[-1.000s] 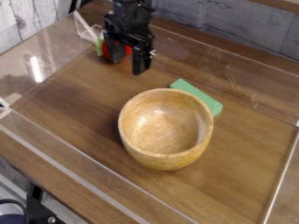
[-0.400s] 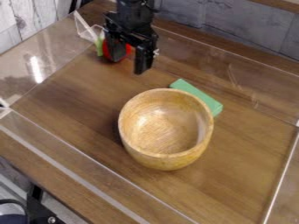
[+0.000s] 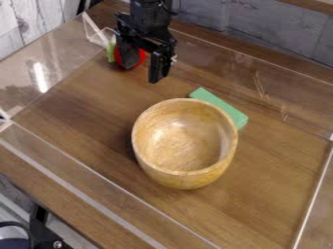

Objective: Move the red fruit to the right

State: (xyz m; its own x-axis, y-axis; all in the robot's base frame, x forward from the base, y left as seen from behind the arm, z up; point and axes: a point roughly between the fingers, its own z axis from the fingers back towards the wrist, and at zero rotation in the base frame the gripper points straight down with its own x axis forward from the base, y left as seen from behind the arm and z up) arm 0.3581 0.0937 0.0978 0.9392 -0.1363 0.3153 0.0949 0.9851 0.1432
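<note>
The red fruit (image 3: 128, 56), small and glossy, sits on the wooden table at the back left. My black gripper (image 3: 138, 60) hangs in front of it and a little to its right, fingers pointing down. One finger (image 3: 158, 66) stands to the fruit's right, the other in front of it. The jaws stand apart, wider than the fruit, and the fruit lies low behind the left one, partly hidden by the gripper body. I cannot tell whether a finger touches it.
A large wooden bowl (image 3: 185, 142) stands in the middle of the table. A flat green block (image 3: 224, 106) lies just behind its right rim. A clear raised border (image 3: 78, 180) runs around the table, and cables trail at the back left.
</note>
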